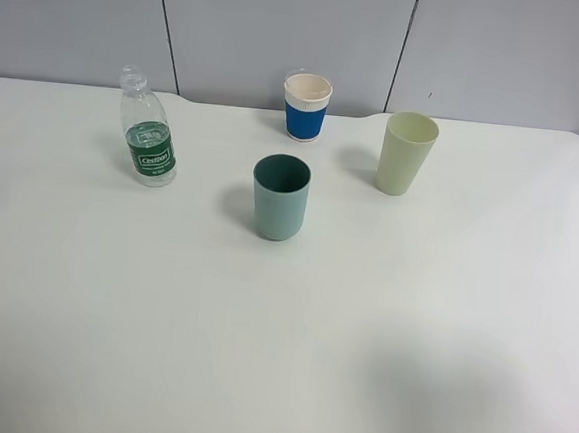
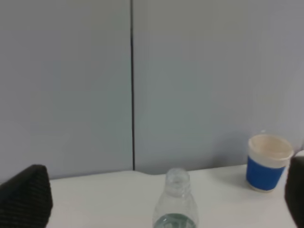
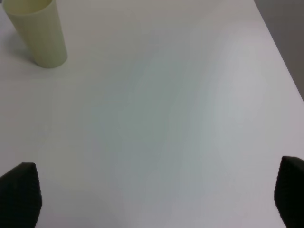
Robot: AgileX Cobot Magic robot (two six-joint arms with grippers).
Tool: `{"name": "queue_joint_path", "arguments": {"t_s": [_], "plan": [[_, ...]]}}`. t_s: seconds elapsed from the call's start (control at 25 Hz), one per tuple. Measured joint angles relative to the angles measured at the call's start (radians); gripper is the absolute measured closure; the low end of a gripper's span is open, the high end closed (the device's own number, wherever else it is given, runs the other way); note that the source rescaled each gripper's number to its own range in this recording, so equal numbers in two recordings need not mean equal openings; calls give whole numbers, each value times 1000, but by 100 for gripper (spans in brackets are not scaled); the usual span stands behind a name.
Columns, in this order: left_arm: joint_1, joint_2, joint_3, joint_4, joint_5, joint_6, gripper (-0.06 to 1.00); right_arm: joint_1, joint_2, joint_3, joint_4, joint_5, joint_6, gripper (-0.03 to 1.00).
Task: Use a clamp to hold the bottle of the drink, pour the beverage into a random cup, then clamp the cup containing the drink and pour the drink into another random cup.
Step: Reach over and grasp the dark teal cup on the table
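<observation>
A clear plastic bottle [image 1: 148, 128] with a green label stands uncapped at the table's back left. Its neck also shows in the left wrist view [image 2: 176, 202]. A teal cup [image 1: 280, 197] stands in the middle. A blue-sleeved white paper cup [image 1: 306, 107] stands at the back; the left wrist view shows it too [image 2: 267, 163]. A pale green cup [image 1: 406, 153] stands to the right and shows in the right wrist view [image 3: 38, 33]. My left gripper [image 2: 159, 199] is open, facing the bottle from a distance. My right gripper [image 3: 154, 194] is open over bare table. Neither arm shows in the exterior view.
The white table [image 1: 278, 356] has a rounded notch at its back edge and a grey panelled wall [image 1: 284, 26] behind it. The table's right edge shows in the right wrist view [image 3: 280, 52].
</observation>
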Motion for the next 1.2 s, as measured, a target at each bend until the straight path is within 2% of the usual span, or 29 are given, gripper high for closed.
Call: {"name": "queue_joint_path", "arguments": {"t_s": [0.28,0.4,0.72,1.04,1.2], "plan": [[0,-102,-177,43,415,1,-5,0,0,0,0,0,0,2],[0,-127,-225,73,524,-9,-5,0,0,0,0,0,0,2],[7,-197,-260,80,628,-32,-6,0,0,0,0,0,0,2],[208,-239,-260,55,699,-37,-6,0,0,0,0,0,0,2],[239,-292,-260,52,754,-31,-6,0,0,0,0,0,0,2]]}}
